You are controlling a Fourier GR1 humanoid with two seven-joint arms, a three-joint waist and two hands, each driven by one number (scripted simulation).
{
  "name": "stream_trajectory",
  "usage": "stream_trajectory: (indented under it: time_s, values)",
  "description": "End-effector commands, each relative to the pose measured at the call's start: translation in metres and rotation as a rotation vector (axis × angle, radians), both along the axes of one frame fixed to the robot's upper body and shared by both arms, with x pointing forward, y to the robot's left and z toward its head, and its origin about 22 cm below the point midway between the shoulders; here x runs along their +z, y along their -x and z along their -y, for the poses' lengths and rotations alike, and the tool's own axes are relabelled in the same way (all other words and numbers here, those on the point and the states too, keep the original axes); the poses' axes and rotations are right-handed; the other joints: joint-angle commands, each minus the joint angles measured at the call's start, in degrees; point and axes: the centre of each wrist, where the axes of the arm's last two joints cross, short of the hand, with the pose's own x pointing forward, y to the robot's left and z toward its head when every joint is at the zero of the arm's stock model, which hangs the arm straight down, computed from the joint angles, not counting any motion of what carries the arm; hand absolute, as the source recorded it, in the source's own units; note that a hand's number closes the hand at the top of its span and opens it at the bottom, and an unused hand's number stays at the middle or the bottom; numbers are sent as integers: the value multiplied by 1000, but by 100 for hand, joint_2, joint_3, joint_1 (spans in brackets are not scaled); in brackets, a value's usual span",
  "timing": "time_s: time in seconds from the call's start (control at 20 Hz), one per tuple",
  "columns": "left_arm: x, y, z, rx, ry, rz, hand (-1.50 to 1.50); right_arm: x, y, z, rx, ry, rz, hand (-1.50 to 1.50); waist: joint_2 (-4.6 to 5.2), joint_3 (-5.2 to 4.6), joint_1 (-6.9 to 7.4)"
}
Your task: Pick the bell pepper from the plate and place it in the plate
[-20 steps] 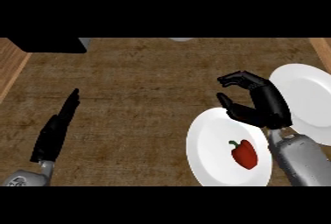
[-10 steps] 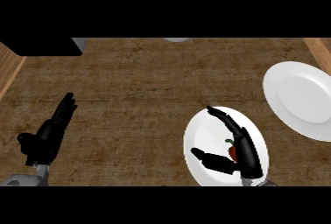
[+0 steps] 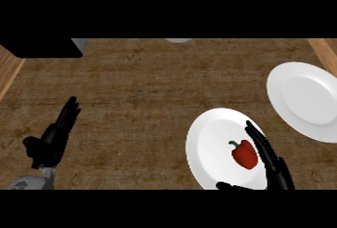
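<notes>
The right hand point(image 3: 271, 159) came in at the lower edge over the near plate point(image 3: 205, 147), its fingers point(image 3: 258, 139) straight and held together, reaching up along the right side of the bell pepper point(image 3: 244, 154). The thumb point(image 3: 230, 186) lay apart from them, low beneath the pepper, so the pepper sat in the open gap between thumb and fingers, just left of the fingers and not yet gripped. Whether the fingers touched the pepper could not be told.

The risks, as a judgement: if the fingers closed from that side alone, they might nudge the pepper leftward across the smooth plate rather than trap it; the thumb, being well below, could close under it and roll it. A shallow curl might pinch only the stem, which pointed up and left, away from the fingers.

Well to the left of those fingers, the left hand point(image 3: 52, 138) rested open over the counter point(image 3: 151, 84), fingers straight and together.

Beyond the fingertips, up and to the right, lay the far plate point(image 3: 309, 100), the likely goal; a carry with a poor hold could lose the pepper between the two plates
</notes>
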Motion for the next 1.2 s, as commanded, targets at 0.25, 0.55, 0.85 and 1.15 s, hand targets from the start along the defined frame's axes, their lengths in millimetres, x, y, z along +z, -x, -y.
stream_trajectory:
  time_s: [0.25, 0.55, 0.85, 1.15]
  values:
    - [24, -8, -11, -3, -16, 14, 0, 36, 27, 37, -54, 402, -290, -150, -8, -10, 25]
    - [10, -5, 1, -16, 2, 5, 0, 64, 15, 30, -65, 482, -459, -150, 7, 5, 58]
    - [13, -2, 1, -26, 4, 10, 0, 60, -3, 26, -106, 539, -551, -150, 10, 9, 67]
    - [11, -15, 1, -26, 0, 7, 0, 55, -30, 17, -116, 638, -617, -150, 17, 9, 85]
